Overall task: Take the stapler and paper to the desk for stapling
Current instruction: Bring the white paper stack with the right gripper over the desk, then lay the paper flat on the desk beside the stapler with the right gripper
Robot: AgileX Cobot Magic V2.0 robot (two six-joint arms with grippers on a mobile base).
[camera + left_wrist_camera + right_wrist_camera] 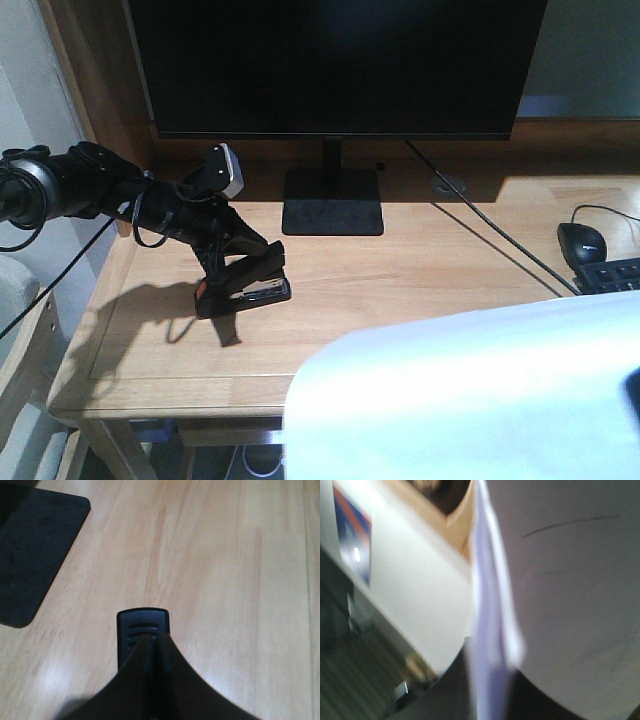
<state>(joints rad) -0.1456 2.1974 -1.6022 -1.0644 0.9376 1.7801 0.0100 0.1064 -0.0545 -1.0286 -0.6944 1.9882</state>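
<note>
You see the paper [492,620] edge-on, blurred, a pale strip running top to bottom. Its lower end sits between the dark fingers [542,705] of the right gripper [490,695].

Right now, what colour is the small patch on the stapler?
Orange-red; the stapler shows best in front view.

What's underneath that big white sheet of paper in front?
The white paper hides the front right of the light wooden desk. Only the corner of a black keyboard shows past its edge; the rest is covered.
</note>
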